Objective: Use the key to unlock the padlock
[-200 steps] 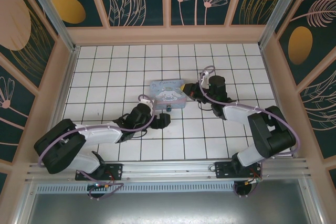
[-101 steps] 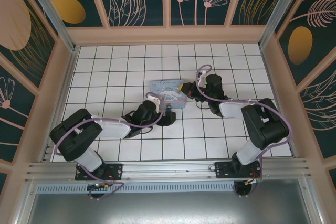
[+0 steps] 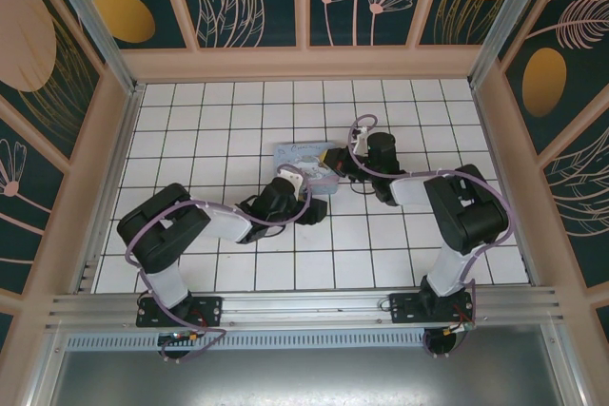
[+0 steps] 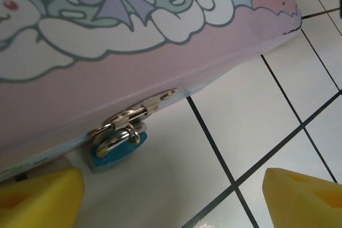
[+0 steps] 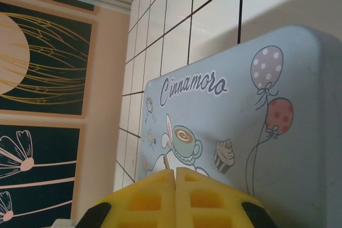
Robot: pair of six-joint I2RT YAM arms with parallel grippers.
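The left arm is folding in closer than a second ago, bringing the left gripper (image 4: pixel 171 206) up to the tin box's (image 4: pixel 133 52) near side, jaws spread wide and empty. The padlock (image 4: pixel 115 145) is hanging from the tin's hasp (image 4: pixel 136 113) near the middle of the tiled table (image 3: pixel 238 121), between the yellow pads (image 4: pixel 37 196). The right gripper (image 5: pixel 175 196), clenched tight, is hovering over the lid.

From the left wrist, the padlock (image 4: pixel 116 147) sits half under the hasp (image 4: pixel 136 115) of the tin box (image 4: pixel 160 62), keyhole out of sight. The tin runs off frame at twelve and nine o'clock; the left jaws' pads (image 4: pixel 37 198) are cropped at seven and five. From above, the padlock is too small to make out. The right wrist view cuts the tin at three o'clock and the right jaws' pads (image 5: pixel 152 202) at six.
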